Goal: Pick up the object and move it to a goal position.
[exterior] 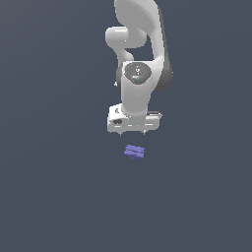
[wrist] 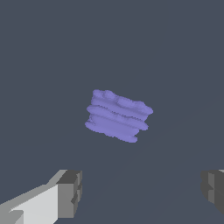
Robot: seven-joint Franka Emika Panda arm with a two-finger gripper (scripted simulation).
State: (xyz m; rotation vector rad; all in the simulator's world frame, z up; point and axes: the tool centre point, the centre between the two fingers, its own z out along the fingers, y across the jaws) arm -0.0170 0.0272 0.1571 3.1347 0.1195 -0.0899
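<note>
Wrist view, nearest first: two grey fingertips [wrist: 70, 192] sit at the frame's edges, spread wide with nothing between them, so the end effector [wrist: 142, 192] is open and holds nothing. Beyond them the object [wrist: 118, 116], a lavender-blue block with a ridged top (ridges run along its long side), lies flat on the dark grey counter [wrist: 43, 65], rotated slightly askew to the finger line. It touches neither finger.

Exterior view: the block lies on the counter just below the white end effector, clear of it, roughly centred under the fingertips. The white arm [exterior: 140, 54] rises behind, wrist pointing straight down.
</note>
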